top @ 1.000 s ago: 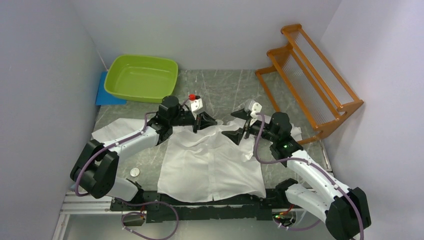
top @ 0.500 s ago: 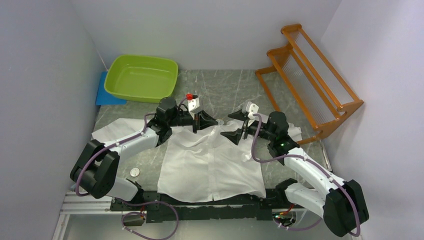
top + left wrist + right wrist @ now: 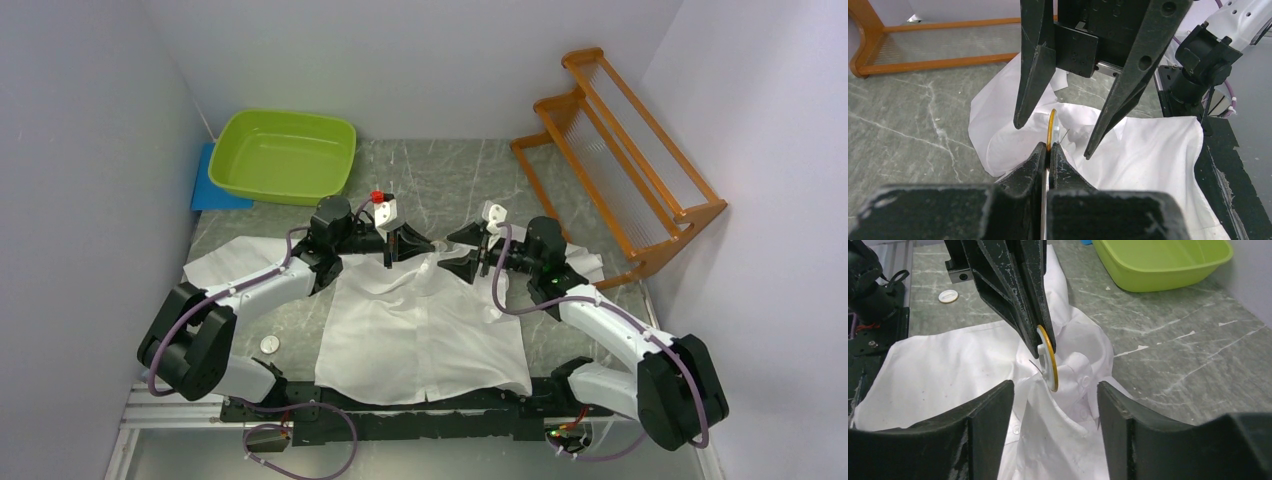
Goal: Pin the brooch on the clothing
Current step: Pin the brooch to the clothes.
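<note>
The white shirt [image 3: 420,325] lies flat on the table, collar toward the back. My left gripper [image 3: 392,248] is shut on the brooch [image 3: 1051,129], a round white disc with a yellow rim, and holds it on edge just above the collar [image 3: 1075,367]. The brooch's thin pin [image 3: 1034,364] sticks out toward the fabric. In the right wrist view the brooch [image 3: 1047,356] hangs from the left fingers [image 3: 1015,295]. My right gripper [image 3: 478,255] is open and empty. It faces the brooch from the other side, with its fingers [image 3: 1034,75] spread on either side of it and not touching.
A green basin [image 3: 284,155] on a blue mat [image 3: 213,188] stands at the back left. An orange wooden rack [image 3: 625,150] stands at the back right. A small white disc [image 3: 269,344] lies on the table left of the shirt.
My right gripper has moved down and slightly left toward the collar and the brooch. My left gripper with the brooch has shifted only slightly.
</note>
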`<state>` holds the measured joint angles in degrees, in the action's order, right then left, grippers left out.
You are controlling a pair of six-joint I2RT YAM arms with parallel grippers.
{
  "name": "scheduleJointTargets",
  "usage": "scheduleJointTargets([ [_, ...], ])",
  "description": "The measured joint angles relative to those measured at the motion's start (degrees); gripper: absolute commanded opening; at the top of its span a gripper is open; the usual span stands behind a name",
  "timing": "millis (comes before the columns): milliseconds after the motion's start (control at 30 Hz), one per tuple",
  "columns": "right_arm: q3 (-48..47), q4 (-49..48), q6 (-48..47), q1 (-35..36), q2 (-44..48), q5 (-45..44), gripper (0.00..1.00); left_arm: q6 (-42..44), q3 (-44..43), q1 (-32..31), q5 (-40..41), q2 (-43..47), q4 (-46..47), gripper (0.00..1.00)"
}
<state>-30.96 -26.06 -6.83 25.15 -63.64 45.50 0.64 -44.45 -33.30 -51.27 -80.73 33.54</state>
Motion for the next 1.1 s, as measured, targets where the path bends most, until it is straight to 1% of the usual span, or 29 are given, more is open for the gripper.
scheduleJointTargets([
  [167, -1.6, -0.6, 0.7, 0.0, -1.7, 1.0, 0.61, 0.2, 0.0, 0.0, -0.2, 0.0, 0.0, 0.03],
  [333, -2.7, -1.0, 1.2, 0.0, -2.1, 1.3, 0.57, 0.2, 0.0, 0.0, -0.4, 0.0, 0.0, 0.03],
  [367, -2.8, -1.0, 1.2, 0.0, -2.1, 1.3, 0.54, 0.2, 0.0, 0.0, -0.4, 0.0, 0.0, 0.03],
  [467, -3.1, -1.0, 1.4, 0.0, -2.5, 1.5, 0.4, 0.2, 0.0, 0.0, -0.5, 0.0, 0.0, 0.03],
  [533, -3.4, -1.0, 1.7, 0.0, -2.9, 1.6, 0.39, 0.2, 0.0, 0.0, -0.5, 0.0, 0.0, 0.03],
  [567, -3.5, -0.9, 1.8, 0.0, -3.1, 1.6, 0.42, 0.2, 0.0, 0.0, -0.4, 0.0, 0.0, 0.03],
  [667, -3.6, -1.0, 2.1, 0.0, -3.2, 1.6, 0.55, 0.2, 0.0, 0.1, -0.4, 0.0, 0.0, 0.03],
  [733, -3.6, -1.0, 2.3, 0.0, -3.2, 1.5, 0.66, 0.2, 0.2, 0.1, -0.4, 0.3, 0.0, 0.03],
  [767, -3.6, -1.0, 2.3, 0.0, -3.2, 1.5, 0.73, 0.2, 0.3, 0.1, -0.4, 0.6, 0.0, 0.03],
  [800, -3.6, -1.0, 2.4, 0.0, -3.1, 1.4, 0.82, 0.2, 0.3, 0.1, -0.4, 0.9, 0.0, 0.02],
  [833, -3.6, -1.0, 2.4, 0.0, -3.0, 1.4, 0.85, 0.2, 0.5, 0.1, -0.4, 1.2, 0.1, 0.03],
  [1000, -3.5, -1.0, 2.2, -0.1, -0.8, 1.4, 0.9, 0.2, 1.4, 0.1, -0.4, 2.5, 2.0, 0.03],
  [1100, -2.6, -1.0, 2.2, -0.3, 1.7, 1.4, 0.9, 0.2, 1.5, 0.1, -0.4, 2.6, 2.3, 0.03],
])
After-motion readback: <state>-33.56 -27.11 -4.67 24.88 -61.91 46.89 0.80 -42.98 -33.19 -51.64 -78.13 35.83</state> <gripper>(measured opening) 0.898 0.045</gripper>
